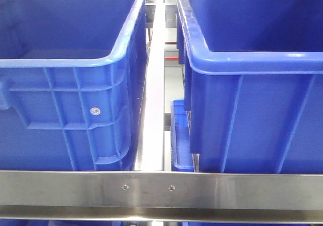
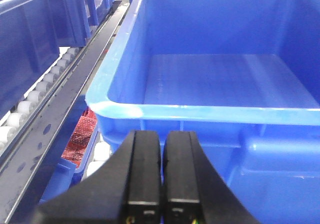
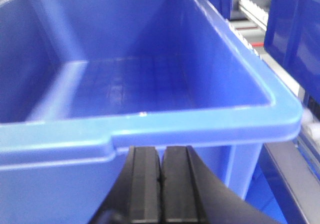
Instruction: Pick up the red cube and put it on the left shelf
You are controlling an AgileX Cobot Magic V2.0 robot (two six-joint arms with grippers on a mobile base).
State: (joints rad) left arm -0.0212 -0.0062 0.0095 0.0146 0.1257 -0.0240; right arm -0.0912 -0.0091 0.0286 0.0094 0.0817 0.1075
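A: How are the jaws seen to stand?

B: On the left gripper (image 2: 161, 171) the two black fingers are pressed together, with only a thin seam between them and nothing held. The same is seen on the right gripper (image 3: 161, 181): fingers together, empty.

A: What is met just beyond them?

B: Beyond the left gripper, the near rim of a blue crate (image 2: 210, 111) is faced, its floor bare. A like crate (image 3: 150, 129) is faced by the right gripper, also bare inside. Both crates are carried side by side on the shelf (image 1: 252, 189), whose steel front rail with two small screws runs across the near edge.

A: And the red cube?

B: It cannot be found in any view. Something red and mesh-like (image 2: 82, 136) is glimpsed low at the left, under the roller track (image 2: 37, 96), but it cannot be taken for a cube.

A: So which arm is nearer?

B: That cannot be judged. The cube's direction and its axis are unknown, so a search is probably needed before either arm is chosen.
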